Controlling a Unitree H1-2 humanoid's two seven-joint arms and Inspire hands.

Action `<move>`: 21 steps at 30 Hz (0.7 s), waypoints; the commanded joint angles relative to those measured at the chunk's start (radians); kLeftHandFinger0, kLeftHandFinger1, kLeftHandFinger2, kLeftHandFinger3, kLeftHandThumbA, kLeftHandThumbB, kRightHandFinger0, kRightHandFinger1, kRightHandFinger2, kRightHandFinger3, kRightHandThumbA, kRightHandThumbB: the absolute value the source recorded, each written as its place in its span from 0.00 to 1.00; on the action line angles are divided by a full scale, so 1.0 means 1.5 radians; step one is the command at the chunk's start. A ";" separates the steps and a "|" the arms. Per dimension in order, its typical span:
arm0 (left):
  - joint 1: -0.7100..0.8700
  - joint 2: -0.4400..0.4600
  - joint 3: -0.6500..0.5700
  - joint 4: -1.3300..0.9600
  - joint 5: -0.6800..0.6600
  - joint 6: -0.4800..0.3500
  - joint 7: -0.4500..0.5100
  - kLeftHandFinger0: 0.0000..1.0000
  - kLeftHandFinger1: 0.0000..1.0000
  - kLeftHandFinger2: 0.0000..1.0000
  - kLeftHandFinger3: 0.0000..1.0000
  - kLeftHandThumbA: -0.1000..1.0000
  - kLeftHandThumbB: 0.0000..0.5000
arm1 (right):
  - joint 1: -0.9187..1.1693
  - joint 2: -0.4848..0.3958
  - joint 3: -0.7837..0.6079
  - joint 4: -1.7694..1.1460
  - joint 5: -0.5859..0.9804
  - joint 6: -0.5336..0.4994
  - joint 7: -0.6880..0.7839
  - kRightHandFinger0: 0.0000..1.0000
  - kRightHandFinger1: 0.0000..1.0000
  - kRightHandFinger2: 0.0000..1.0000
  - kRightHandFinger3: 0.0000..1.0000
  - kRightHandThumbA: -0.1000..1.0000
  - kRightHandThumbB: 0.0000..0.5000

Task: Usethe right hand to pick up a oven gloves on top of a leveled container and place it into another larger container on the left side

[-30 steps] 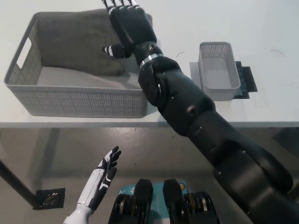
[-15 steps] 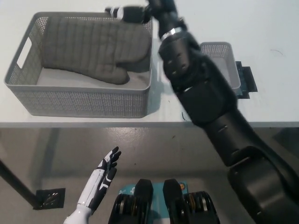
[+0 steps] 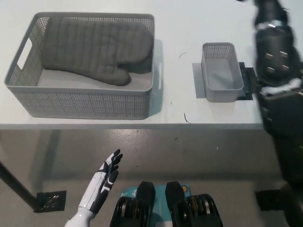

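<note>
Head view. The oven glove (image 3: 92, 49) lies inside the larger container (image 3: 85, 106) at the tabletop's (image 3: 189, 19) left end, its long axis running along the container's length, cuff toward the left wall and thumb toward the front wall. You see the smaller container (image 3: 220, 75) empty near the right edge. Your right arm (image 3: 279, 61) rises along the right edge, well apart from the glove; its hand is out of frame, so whether it is spread cannot be told. The left hand (image 3: 105, 182) rests below the front edge, fingers spread, holding nothing. Placement looks complete.
</note>
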 commanded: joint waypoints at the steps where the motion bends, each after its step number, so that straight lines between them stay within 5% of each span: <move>1: -0.020 0.001 -0.004 0.003 0.009 -0.019 0.005 1.00 1.00 1.00 1.00 1.00 0.36 | 0.178 -0.191 -0.169 -0.534 0.343 0.034 0.097 1.00 1.00 1.00 1.00 1.00 0.70; 9: -0.026 0.004 -0.003 0.006 0.015 -0.020 0.007 1.00 1.00 1.00 1.00 1.00 0.36 | 0.479 -0.120 -0.061 -0.510 0.341 -0.029 0.124 1.00 1.00 1.00 1.00 1.00 0.65; 15: -0.036 0.003 -0.004 0.014 0.016 -0.025 0.008 1.00 1.00 1.00 1.00 1.00 0.35 | 0.607 -0.073 0.066 -0.362 0.222 -0.116 0.167 1.00 1.00 1.00 1.00 1.00 0.41; 21: -0.038 0.000 -0.005 0.018 0.014 -0.027 0.006 1.00 1.00 1.00 1.00 1.00 0.34 | 0.630 -0.028 0.103 -0.290 0.287 -0.048 0.197 1.00 1.00 1.00 1.00 1.00 0.16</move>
